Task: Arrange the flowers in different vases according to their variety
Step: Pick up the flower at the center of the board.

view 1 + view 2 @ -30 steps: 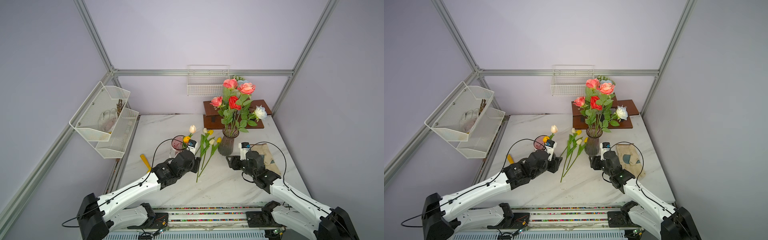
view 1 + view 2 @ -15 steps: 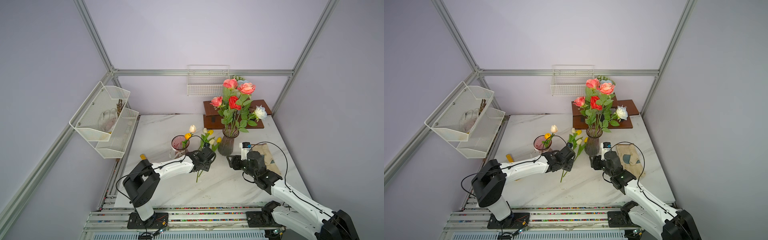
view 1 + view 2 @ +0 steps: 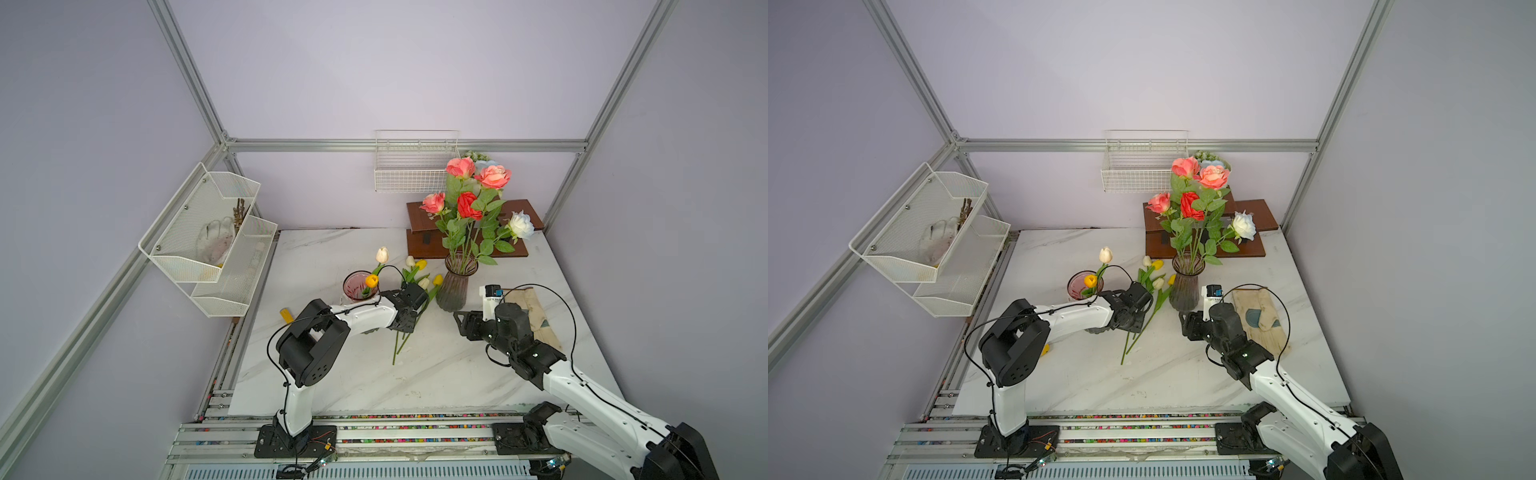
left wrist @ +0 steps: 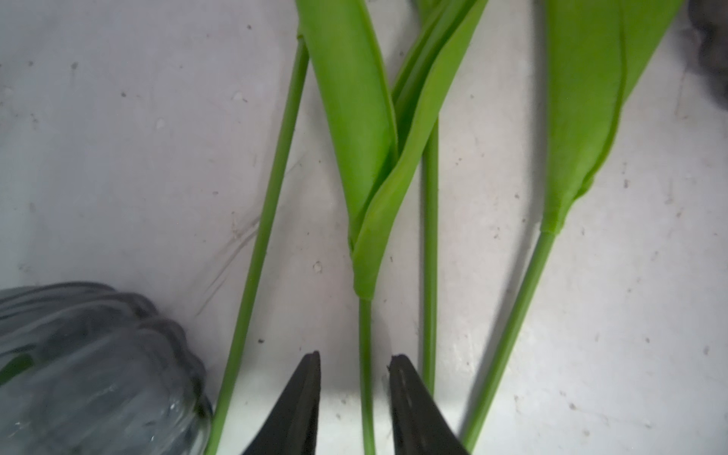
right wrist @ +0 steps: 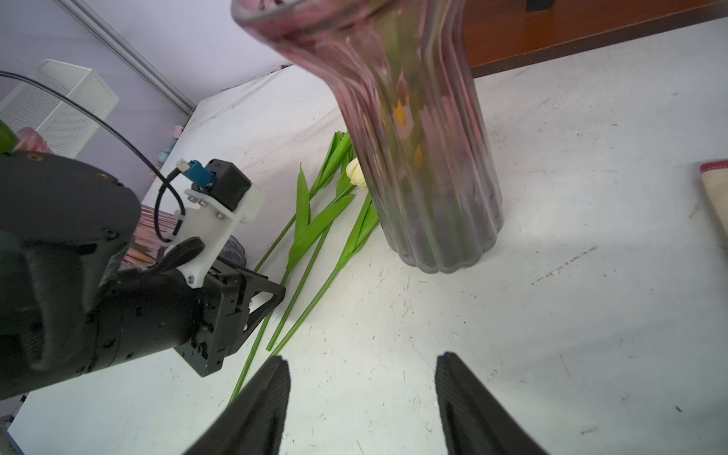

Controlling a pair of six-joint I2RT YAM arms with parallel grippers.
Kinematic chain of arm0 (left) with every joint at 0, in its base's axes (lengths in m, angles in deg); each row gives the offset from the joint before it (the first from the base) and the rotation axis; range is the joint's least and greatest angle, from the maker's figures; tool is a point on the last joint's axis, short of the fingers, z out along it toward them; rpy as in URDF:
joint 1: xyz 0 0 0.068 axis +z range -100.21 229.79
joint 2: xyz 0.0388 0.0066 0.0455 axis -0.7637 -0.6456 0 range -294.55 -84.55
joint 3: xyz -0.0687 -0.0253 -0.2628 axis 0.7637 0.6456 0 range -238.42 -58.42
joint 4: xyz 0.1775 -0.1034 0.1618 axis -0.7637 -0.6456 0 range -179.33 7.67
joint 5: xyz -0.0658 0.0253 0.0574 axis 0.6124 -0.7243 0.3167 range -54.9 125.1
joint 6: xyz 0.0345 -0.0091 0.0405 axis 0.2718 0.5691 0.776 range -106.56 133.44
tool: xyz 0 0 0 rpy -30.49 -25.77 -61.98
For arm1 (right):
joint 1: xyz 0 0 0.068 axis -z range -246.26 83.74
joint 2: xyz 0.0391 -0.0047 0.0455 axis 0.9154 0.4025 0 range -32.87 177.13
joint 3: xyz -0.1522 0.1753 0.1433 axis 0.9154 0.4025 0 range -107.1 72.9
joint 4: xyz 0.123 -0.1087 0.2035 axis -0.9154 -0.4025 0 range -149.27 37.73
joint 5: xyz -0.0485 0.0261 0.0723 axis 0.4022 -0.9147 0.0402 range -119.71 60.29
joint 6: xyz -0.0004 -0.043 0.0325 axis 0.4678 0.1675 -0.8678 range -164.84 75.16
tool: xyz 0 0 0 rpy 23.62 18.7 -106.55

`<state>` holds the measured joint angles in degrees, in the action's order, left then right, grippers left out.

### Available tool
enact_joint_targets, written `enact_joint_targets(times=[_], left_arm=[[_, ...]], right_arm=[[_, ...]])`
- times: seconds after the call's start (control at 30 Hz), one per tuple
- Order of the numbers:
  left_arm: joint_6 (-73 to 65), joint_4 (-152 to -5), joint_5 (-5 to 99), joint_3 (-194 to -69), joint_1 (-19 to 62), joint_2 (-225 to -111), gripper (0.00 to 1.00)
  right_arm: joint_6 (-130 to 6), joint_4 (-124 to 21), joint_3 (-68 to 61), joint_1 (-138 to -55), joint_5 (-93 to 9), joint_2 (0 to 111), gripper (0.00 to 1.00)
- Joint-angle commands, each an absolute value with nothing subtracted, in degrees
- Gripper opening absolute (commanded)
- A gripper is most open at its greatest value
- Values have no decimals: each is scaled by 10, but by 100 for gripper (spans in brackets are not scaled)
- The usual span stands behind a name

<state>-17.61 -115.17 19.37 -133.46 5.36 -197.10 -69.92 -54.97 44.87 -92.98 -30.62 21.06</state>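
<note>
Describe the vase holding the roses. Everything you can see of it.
The vase is ribbed, translucent smoky purple-pink glass with a flared rim, narrow neck and wider base. It stands upright on the marble table, in front of the wooden stand. Green stems of the roses fill it. A yellow tulip lies close against its side; contact is unclear. The open right gripper faces it without touching.
</note>
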Motion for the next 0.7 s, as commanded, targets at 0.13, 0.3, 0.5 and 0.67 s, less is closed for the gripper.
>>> enact_joint_targets(times=[0.13,0.3,0.5,0.67], left_arm=[[-182,-1147,253,-1357,67,-2002,21],[-163,-1163,286,-1368,66,-2000,0],[-148,-1196,245,-1365,53,-1936,0],[-145,-1202,199,-1347,35,-1831,0]], right_arm=[[-689,-549,454,-928,-300,206,64],[-688,-549,455,-928,-300,204,64],[-690,-542,453,-928,-321,211,64],[-697,-542,444,-928,-338,222,64]])
